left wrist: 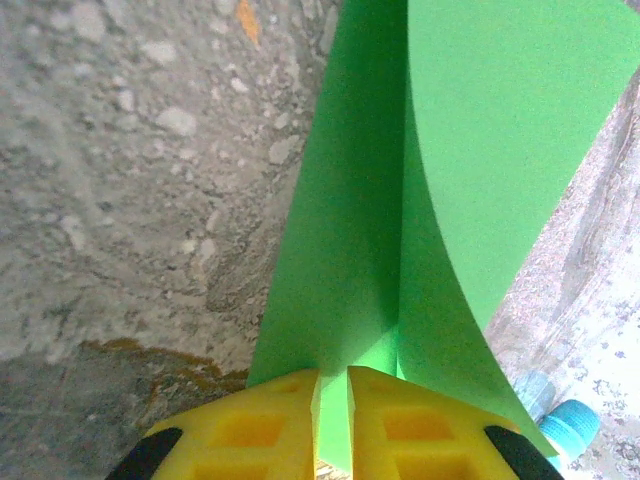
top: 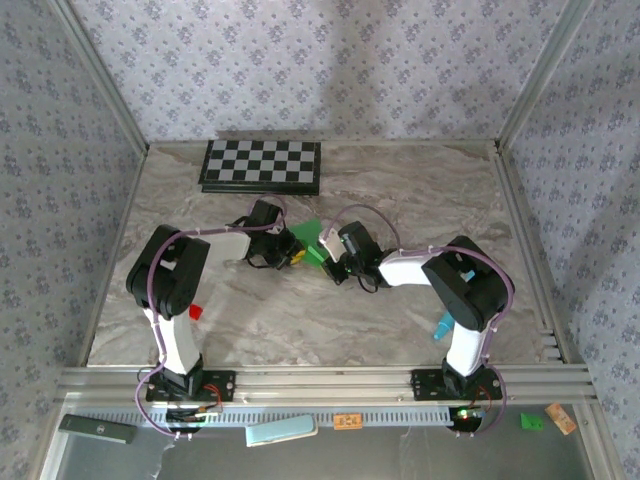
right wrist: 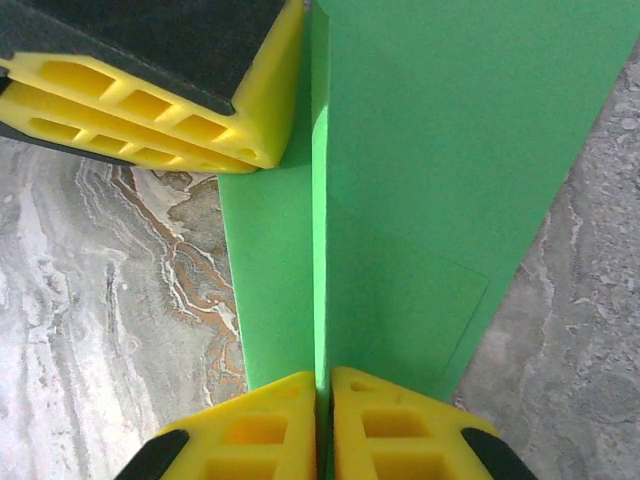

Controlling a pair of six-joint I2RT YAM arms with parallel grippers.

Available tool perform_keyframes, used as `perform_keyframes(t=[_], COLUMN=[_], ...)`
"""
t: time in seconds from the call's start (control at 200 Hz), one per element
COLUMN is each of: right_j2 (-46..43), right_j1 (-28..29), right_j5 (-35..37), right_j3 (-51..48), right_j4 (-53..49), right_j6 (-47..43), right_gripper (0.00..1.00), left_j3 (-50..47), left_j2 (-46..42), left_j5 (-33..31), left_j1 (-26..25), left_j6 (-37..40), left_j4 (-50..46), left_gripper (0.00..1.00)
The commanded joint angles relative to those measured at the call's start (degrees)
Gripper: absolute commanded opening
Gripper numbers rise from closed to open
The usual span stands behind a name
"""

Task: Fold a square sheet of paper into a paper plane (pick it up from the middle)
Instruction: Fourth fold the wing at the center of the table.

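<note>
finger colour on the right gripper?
Yellow, ribbed plastic fingers, clearest in the right wrist view, pinching the bright green paper sheet.

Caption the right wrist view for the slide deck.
Right tool shut on the folded green paper over the marble table, the left tool's fingers slightly open beside the fold.

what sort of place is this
Probably a lab robot test cell, not a home: a marble-patterned table fenced by wallpapered panels in aluminium framing, and a left arm and a right arm bolted to a rail, working a green paper sheet.
</note>
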Motion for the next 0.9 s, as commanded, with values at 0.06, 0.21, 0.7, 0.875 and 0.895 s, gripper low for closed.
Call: perform_keyframes(t=[0.06, 0.21, 0.7, 0.875, 0.895], right_j2=[1.5, 1.8, 2.3, 2.4, 2.3], right_j1=[-1.2, -2.2, -3.6, -3.8, -3.8], right_j5=[-4.2, -6.3, -8.0, -8.0, -8.0], right_j3=[-0.3, -1.5, -2.2, -2.3, -2.3], right_j4=[0.2, 2.4, 4.0, 4.0, 4.0], right_j6=[3.5, 5.6, 7.4, 7.7, 7.7], right_gripper=[0.12, 0.12, 0.13, 0.13, 0.13], left_j3=[1.0, 0.4, 0.5, 0.4, 0.4], left_j2=[-3.3, -4.4, -0.6, -1.1, -1.1], left_j5=[-0.8, 0.6, 3.7, 2.6, 2.4], left_j1=[-0.4, -0.3, -1.0, -1.1, -1.1], left_j6=[1.9, 2.3, 2.8, 3.3, 3.5], left_j4=[-1.4, 1.7, 4.6, 3.3, 3.0], left_gripper=[0.2, 0.24, 0.27, 0.23, 0.22])
